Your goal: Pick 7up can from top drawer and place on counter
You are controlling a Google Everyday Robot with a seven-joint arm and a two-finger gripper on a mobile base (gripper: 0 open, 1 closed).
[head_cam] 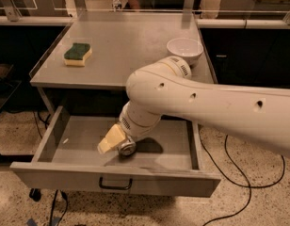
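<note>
The top drawer (51,138) is pulled out under the counter (135,46). The 7up can (127,148) lies on the drawer floor near the middle front, and only its shiny silver end shows. My gripper (113,141), with cream-coloured pads, reaches down into the drawer and sits right against the can's left side, touching or nearly touching it. The white arm (197,102) comes in from the right and crosses over the drawer and the counter's front edge. The rest of the can is hidden behind the gripper and wrist.
A green and yellow sponge (77,53) lies on the counter's left side. A white bowl (185,50) stands at the counter's right, just behind the arm. The drawer has a dark handle (115,184) on its front panel. A black cable (239,173) lies on the floor to the right.
</note>
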